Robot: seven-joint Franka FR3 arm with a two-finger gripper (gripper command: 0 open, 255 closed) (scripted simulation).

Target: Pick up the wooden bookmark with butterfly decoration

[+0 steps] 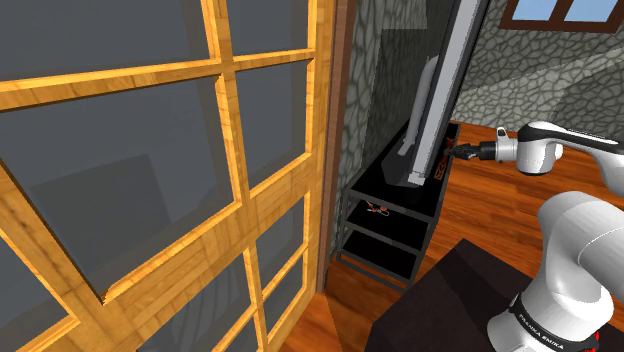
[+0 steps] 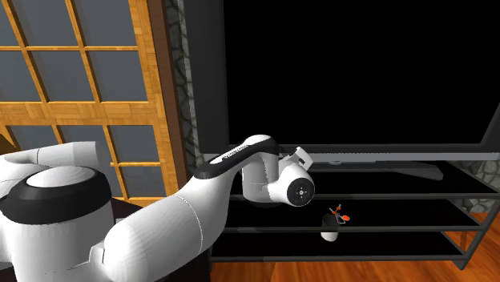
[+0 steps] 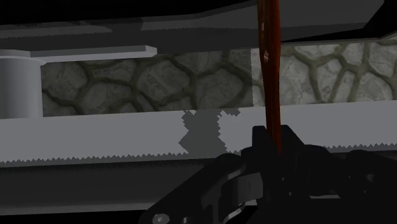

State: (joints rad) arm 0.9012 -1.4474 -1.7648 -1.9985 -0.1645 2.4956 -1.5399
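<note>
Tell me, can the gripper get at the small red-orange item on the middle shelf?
Probably not directly. The gripper is at the top shelf, and its fingers look shut on a red-brown strip. The small red-orange item lies lower, on the middle shelf, whose front is open.

- Arm (image 1: pixel 578 232) bent at the elbow, wrist (image 1: pixel 540 150) held level.
- Gripper (image 1: pixel 467 152) aims toward the shoulder view's left, fingers (image 3: pixel 259 141) pinched tight on the bookmark (image 3: pixel 271 76).
</note>
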